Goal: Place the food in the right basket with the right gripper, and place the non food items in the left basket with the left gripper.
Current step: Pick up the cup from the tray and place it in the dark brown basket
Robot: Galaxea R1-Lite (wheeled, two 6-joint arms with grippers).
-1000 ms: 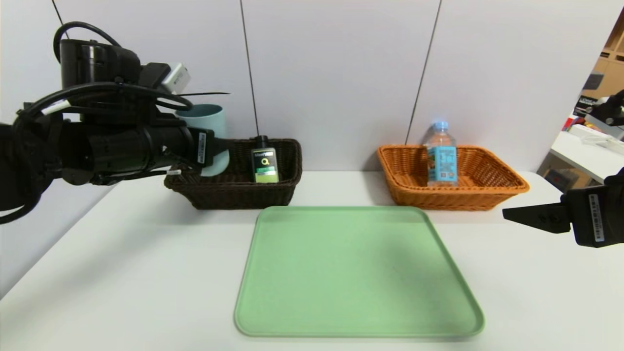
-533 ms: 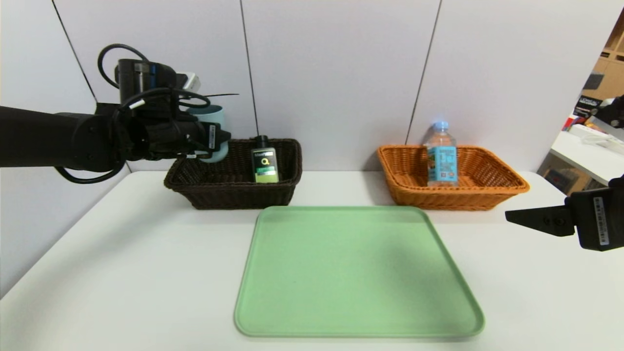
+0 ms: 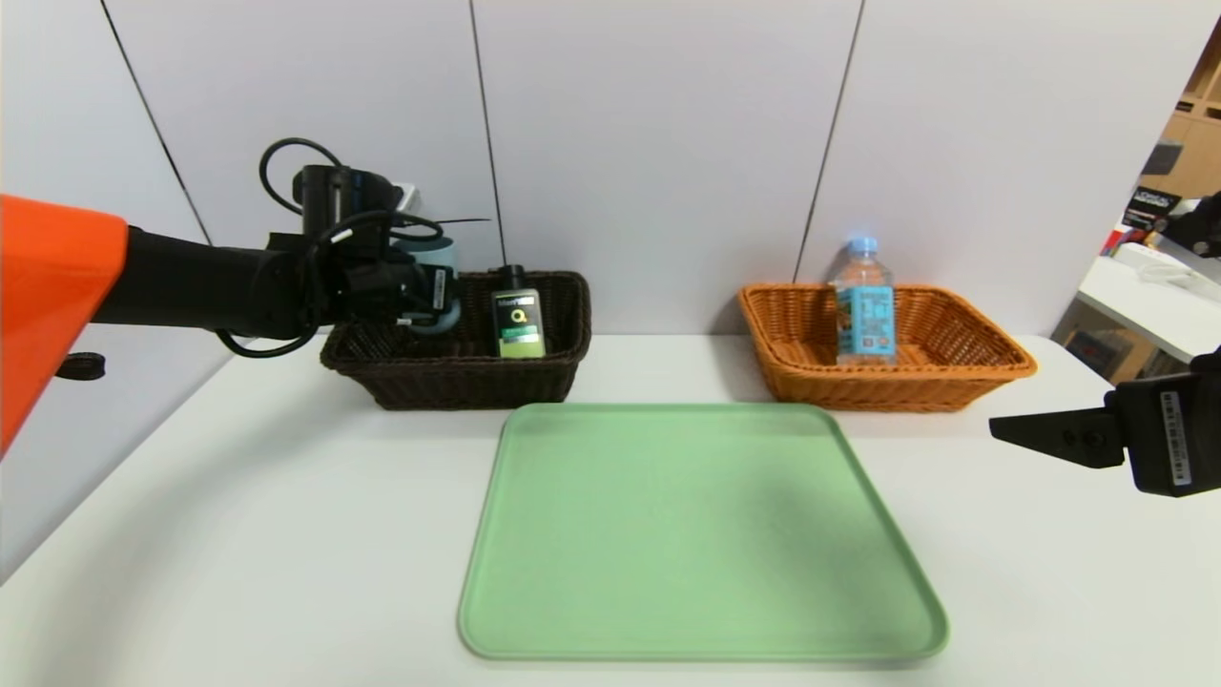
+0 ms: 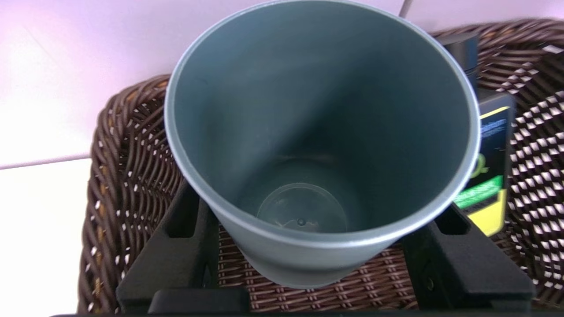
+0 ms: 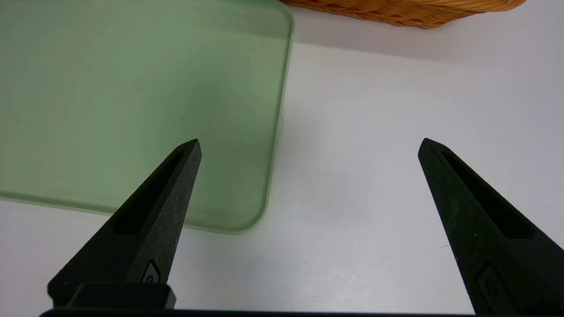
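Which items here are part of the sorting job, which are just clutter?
Job:
blue-grey cup, held by left end effector
pump bottle
dark basket
water bottle
orange basket
right end effector, open, idle

Clutter:
green tray, bare
table

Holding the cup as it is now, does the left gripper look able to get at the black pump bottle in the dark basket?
Probably not: the left gripper is shut on the cup, so its fingers are occupied, though the pump bottle stands unobstructed beside it in the dark basket.

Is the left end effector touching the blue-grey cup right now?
Touching. The left wrist view shows the left end effector with both fingers pressed against the cup.
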